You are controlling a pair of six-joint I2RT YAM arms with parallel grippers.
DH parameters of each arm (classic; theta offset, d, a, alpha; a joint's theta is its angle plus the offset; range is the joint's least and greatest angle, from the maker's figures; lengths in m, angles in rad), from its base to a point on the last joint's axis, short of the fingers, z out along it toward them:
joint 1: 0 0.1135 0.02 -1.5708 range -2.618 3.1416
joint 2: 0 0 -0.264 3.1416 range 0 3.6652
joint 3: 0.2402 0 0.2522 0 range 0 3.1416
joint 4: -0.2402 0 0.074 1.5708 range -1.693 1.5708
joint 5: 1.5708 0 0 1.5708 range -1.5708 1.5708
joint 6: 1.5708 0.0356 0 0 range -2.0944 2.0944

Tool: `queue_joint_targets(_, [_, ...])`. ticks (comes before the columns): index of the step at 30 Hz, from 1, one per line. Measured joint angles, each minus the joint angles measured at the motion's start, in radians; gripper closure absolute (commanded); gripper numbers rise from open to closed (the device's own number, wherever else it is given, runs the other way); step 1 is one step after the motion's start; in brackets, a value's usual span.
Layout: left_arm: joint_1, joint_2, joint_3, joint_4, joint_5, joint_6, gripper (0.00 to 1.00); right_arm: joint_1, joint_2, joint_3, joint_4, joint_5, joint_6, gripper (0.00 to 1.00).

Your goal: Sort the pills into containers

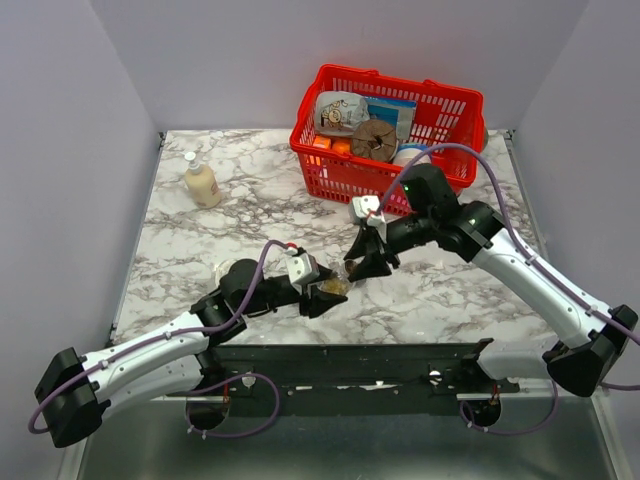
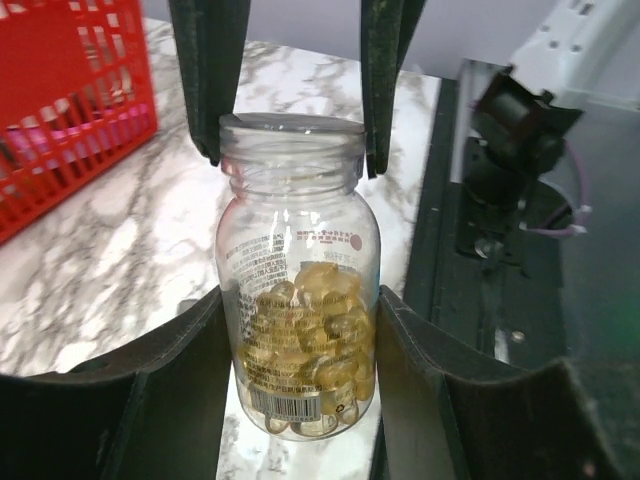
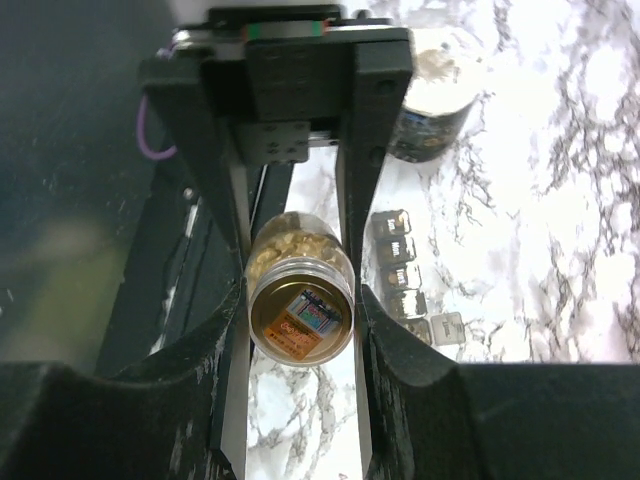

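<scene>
The step in hand looks like opening the bottle (image 2: 298,300) so the pills (image 2: 310,330) can be shared out. The left gripper (image 1: 325,293) is clamping the clear bottle around its lower body, holding it off the tabletop (image 1: 250,200) in front of the arms. The right gripper (image 1: 362,262) is pressing its fingers (image 2: 205,90) against either side of the neck. The pills are sitting as a yellow-tan heap filling roughly the lower half of the bottle.

From the left wrist view the rim seems covered by a lid. The right wrist view shows a gold disc with a label at the bottle's end, so a cap seems to be on.

The pill organiser (image 3: 405,275) is lying on the tabletop just beyond the bottle, a short row of small square compartments showing beside the left gripper's finger. Their lids appear shut, and nothing inside is readable.

The next move is probably calling for a freed mouth, an opened compartment, then a careful tilt over it so only a few pills fall.
</scene>
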Motion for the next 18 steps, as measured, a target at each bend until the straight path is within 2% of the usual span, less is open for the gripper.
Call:
queue_joint_targets(2, [0.000,0.000,0.000,-0.006,-0.052,0.017,1.00,-0.001,0.009,-0.017,0.076,0.032,0.128,0.91])
queue_joint_targets(5, [0.000,0.006,0.000,-0.033,-0.124,0.043,1.00,-0.005,0.019,-0.063,0.188,0.079,0.315,0.91])
queue_joint_targets(7, [0.000,0.013,0.000,-0.053,-0.169,0.055,1.00,-0.006,0.031,-0.085,0.241,0.110,0.417,0.82])
queue_joint_targets(8, [0.000,0.016,0.000,-0.058,-0.185,0.060,1.00,-0.006,0.039,-0.087,0.257,0.124,0.451,0.68])
queue_joint_targets(10, [0.000,0.019,0.000,-0.064,-0.211,0.076,1.00,-0.006,0.053,-0.084,0.277,0.145,0.492,0.54])
queue_joint_targets(11, [0.001,0.019,0.000,-0.065,-0.216,0.080,1.00,-0.006,0.059,-0.076,0.277,0.151,0.503,0.42])
queue_joint_targets(14, [0.003,0.017,0.006,-0.056,-0.221,0.115,1.00,-0.008,0.071,-0.050,0.256,0.138,0.519,0.34])
queue_joint_targets(18, [0.003,-0.013,0.052,-0.067,-0.187,0.169,1.00,-0.010,0.086,-0.011,0.207,0.090,0.502,0.33])
